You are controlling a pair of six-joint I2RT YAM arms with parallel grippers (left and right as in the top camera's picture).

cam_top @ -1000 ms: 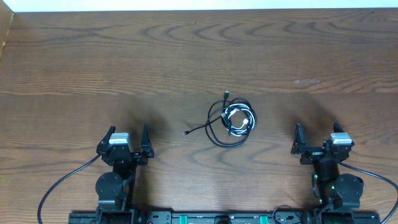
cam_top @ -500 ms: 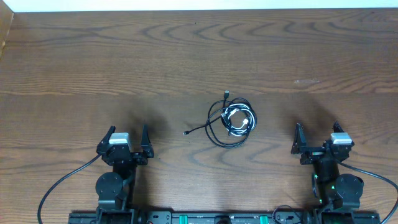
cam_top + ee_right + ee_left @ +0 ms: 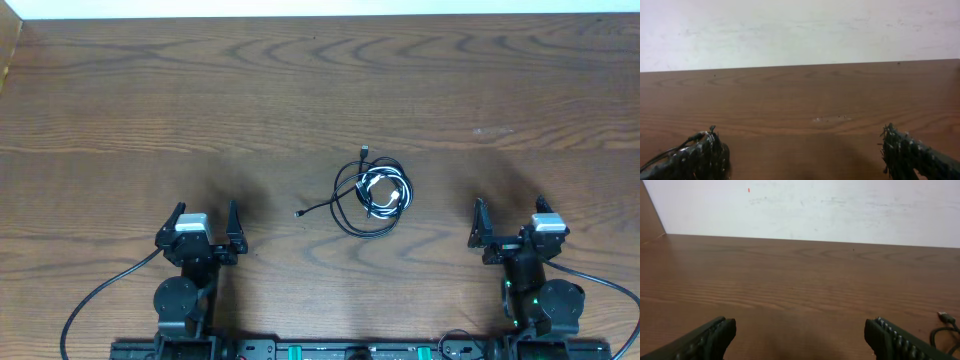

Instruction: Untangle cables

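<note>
The cables (image 3: 371, 194) lie in one small tangle at the table's middle: black loops around a white coil, with one black end trailing left to a plug (image 3: 300, 213) and another plug pointing up (image 3: 364, 152). My left gripper (image 3: 204, 218) rests open near the front left, well apart from the tangle. My right gripper (image 3: 509, 215) rests open near the front right, also apart from it. In the left wrist view a bit of black cable (image 3: 944, 325) shows at the right edge; the fingers (image 3: 890, 336) are spread with nothing between. In the right wrist view a cable end (image 3: 696, 135) peeks past the left finger.
The wooden table (image 3: 150, 100) stretches wide on all sides of the tangle. A white wall (image 3: 815, 205) runs behind the far edge. Thick black arm cables (image 3: 95, 295) loop at the front near both bases.
</note>
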